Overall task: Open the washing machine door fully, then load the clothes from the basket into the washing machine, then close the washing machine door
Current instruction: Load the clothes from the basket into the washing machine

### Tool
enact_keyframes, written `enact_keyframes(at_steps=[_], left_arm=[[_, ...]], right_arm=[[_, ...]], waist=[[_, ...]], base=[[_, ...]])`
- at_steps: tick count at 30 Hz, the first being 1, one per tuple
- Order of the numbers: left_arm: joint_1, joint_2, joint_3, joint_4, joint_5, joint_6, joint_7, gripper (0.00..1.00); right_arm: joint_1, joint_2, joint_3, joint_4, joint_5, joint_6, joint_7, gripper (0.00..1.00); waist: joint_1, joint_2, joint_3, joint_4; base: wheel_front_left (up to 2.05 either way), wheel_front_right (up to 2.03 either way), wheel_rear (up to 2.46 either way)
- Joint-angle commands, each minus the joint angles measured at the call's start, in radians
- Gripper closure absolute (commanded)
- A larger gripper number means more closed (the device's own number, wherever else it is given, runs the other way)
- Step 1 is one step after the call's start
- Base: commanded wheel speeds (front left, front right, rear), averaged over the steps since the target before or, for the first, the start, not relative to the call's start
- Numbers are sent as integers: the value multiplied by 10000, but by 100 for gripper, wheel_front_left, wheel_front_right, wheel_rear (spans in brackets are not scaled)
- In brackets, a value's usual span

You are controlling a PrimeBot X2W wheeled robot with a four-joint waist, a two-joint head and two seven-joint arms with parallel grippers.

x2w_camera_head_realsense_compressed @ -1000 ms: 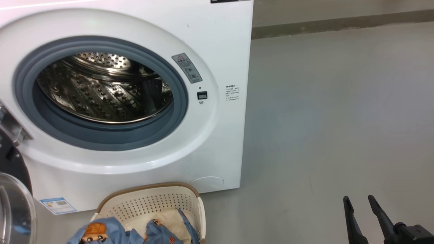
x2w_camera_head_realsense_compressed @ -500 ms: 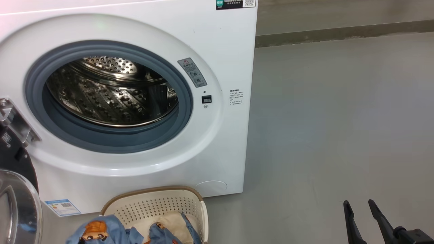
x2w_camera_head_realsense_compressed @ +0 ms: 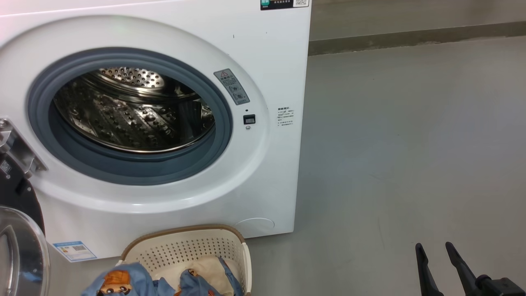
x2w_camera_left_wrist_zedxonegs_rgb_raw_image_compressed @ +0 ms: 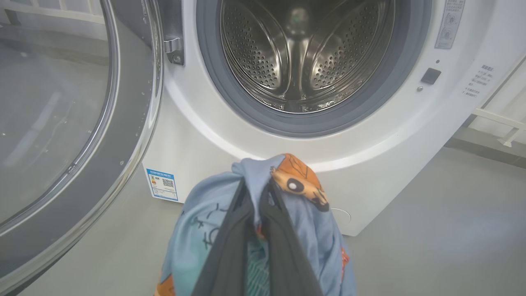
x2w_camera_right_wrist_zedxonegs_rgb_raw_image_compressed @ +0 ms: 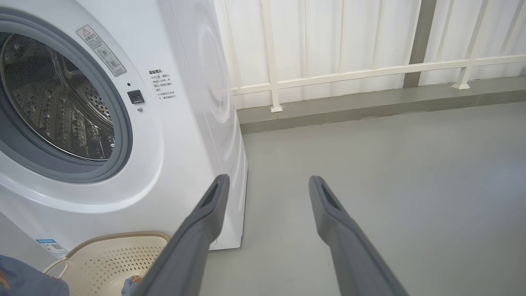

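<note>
Left jaws on clothes [x2w_camera_left_wrist_zedxonegs_rgb_raw_image_compressed: 197, 230], door [x2w_camera_left_wrist_zedxonegs_rgb_raw_image_compressed: 123, 135] wide

One washing machine [x2w_camera_head_realsense_compressed: 267, 61], one washing machine door [x2w_camera_left_wrist_zedxonegs_rgb_raw_image_compressed: 135, 94], one basket [x2w_camera_head_realsense_compressed: 185, 250]. Clothes [x2w_camera_head_realsense_compressed: 135, 276]: two light blue printed bundles, one cream piece [x2w_camera_head_realsense_compressed: 209, 269]. Two grippers: left gripper [x2w_camera_left_wrist_zedxonegs_rgb_raw_image_compressed: 255, 187], right gripper [x2w_camera_right_wrist_zedxonegs_rgb_raw_image_compressed: 268, 180].

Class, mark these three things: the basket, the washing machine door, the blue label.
basket [x2w_camera_head_realsense_compressed: 185, 250]: head view, perforated back wall.
washing machine door [x2w_camera_left_wrist_zedxonegs_rgb_raw_image_compressed: 127, 135]: left wrist view, dark ring.
blue label [x2w_camera_left_wrist_zedxonegs_rgb_raw_image_compressed: 162, 184]: left wrist view, label's middle.
</note>
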Motion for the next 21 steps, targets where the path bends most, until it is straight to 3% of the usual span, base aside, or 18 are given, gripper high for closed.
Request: enact_keyframes(at_steps=[1, 21], left_arm=[[-240, 99, 283, -320, 104, 15, -105, 100], [-644, 99, 37, -505, 281, -117, -105, 100]], right_arm=[[-154, -117, 239, -239, -68, 16, -49, 0], [-181, -99, 407, -286, -39, 16, -49, 0]], waist=[[0, 0, -8, -4], [0, 0, 297, -186]], base=[[0, 0, 0], [0, 0, 0]])
